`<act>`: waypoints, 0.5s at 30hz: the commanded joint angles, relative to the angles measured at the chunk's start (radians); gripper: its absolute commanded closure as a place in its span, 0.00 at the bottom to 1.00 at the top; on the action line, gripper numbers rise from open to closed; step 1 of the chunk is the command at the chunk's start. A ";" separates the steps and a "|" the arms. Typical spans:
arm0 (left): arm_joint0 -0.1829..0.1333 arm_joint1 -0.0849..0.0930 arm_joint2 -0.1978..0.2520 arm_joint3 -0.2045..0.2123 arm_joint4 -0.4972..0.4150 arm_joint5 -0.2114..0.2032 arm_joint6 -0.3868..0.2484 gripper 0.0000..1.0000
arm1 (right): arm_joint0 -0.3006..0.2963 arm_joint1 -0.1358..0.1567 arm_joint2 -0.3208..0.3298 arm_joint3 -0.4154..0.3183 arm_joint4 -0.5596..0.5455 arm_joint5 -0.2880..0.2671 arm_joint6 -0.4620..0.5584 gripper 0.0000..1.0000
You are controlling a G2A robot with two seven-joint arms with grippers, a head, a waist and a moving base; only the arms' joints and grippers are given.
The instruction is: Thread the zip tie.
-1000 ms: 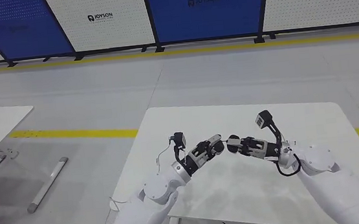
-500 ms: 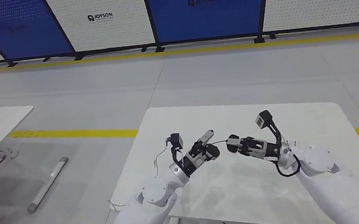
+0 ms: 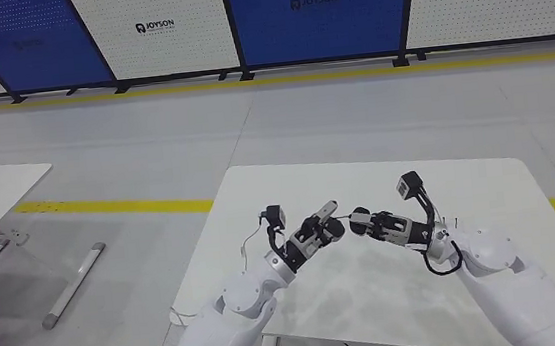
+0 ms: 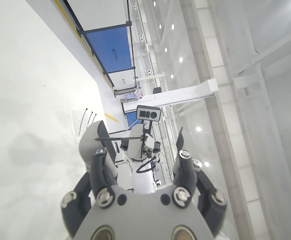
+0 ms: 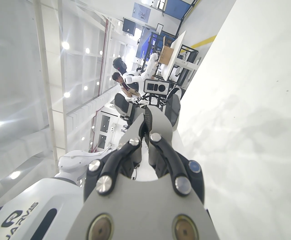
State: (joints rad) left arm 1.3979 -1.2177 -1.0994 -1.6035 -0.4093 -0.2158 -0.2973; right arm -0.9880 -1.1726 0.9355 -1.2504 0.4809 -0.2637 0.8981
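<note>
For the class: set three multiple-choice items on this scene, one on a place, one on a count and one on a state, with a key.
1. Where do the spare zip ties lie? A floor; B table; C box.
2. How many spare zip ties are there? A one; B six; C three.
3. The left claw is: A open; B shut on a tie; C shut, empty.
Key: 1 B, they rest on the white top; 2 C, three black strands lie side by side; 3 A, its jaws stand wide apart.
</note>
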 commanded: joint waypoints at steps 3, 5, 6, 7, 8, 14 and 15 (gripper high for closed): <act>0.001 -0.001 0.002 -0.001 0.001 -0.006 -0.001 0.60 | 0.000 0.000 0.000 0.000 0.000 0.000 0.000 1.00; 0.001 -0.001 0.001 -0.002 0.004 -0.007 -0.002 0.66 | 0.000 0.000 0.000 0.000 0.000 0.000 0.000 1.00; 0.002 -0.001 0.001 -0.002 0.006 -0.007 -0.002 0.67 | 0.000 0.000 0.000 0.000 0.000 0.000 0.000 1.00; 0.002 -0.001 0.000 -0.002 0.007 -0.007 -0.002 0.70 | 0.000 0.000 0.000 0.000 0.000 0.000 0.000 1.00; 0.002 0.000 0.000 -0.002 0.008 -0.007 -0.002 0.73 | 0.000 0.000 0.000 0.000 0.000 0.000 0.000 1.00; 0.005 0.000 -0.001 -0.003 0.017 -0.007 0.000 0.80 | 0.000 0.000 0.000 0.000 0.000 0.000 0.000 1.00; 0.005 0.000 -0.001 -0.003 0.018 -0.007 0.001 0.80 | 0.000 0.000 0.000 0.000 0.000 0.000 0.000 1.00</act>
State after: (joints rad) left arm 1.4030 -1.2180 -1.1001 -1.6063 -0.3927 -0.2225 -0.2971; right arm -0.9880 -1.1725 0.9356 -1.2502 0.4812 -0.2640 0.8981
